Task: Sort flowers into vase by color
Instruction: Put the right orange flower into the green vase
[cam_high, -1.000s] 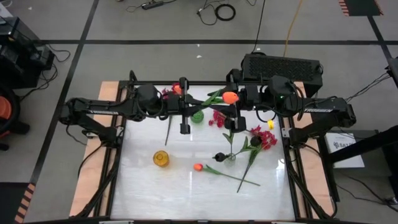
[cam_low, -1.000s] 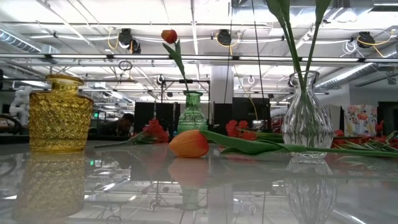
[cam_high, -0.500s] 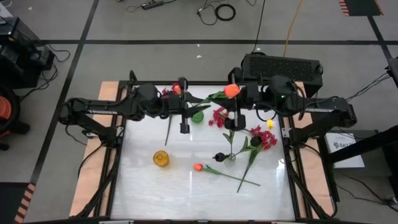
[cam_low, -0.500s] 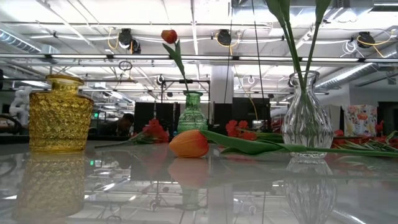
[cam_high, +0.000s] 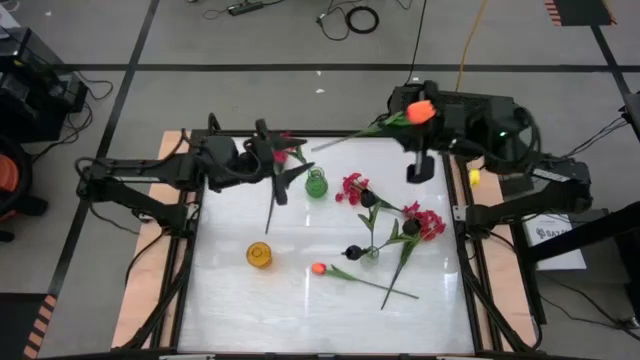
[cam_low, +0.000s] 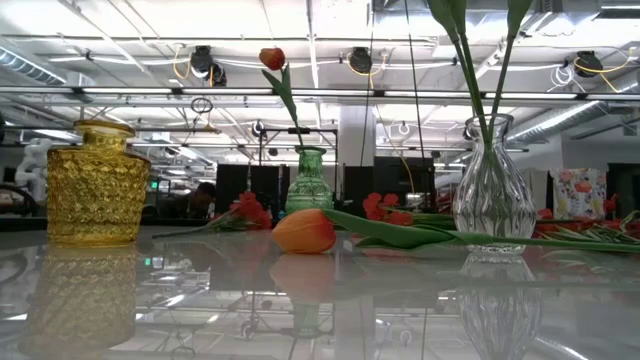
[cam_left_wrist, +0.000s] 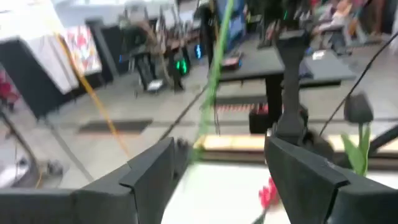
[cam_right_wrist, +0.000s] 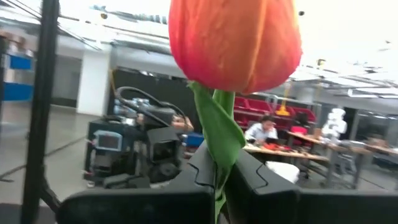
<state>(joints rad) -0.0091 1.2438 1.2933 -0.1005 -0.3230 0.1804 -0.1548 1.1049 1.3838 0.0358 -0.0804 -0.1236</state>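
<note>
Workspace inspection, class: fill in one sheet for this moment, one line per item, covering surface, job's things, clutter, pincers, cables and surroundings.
Surface: white table top, glossy.
Job's things: green vase holds one orange tulip; clear vase holds green stems; yellow vase has no flower showing; loose tulip and crimson sprays lie on the table.
Clutter: nothing seen.
Pincers: right pincer shut on the stem of a raised tulip, at the table's far right corner; left pincer open near the green vase, a green stem showing between its fingers.
Cables: loose cables on the floor.
Surroundings: workshop; a person seated at a desk.
</note>
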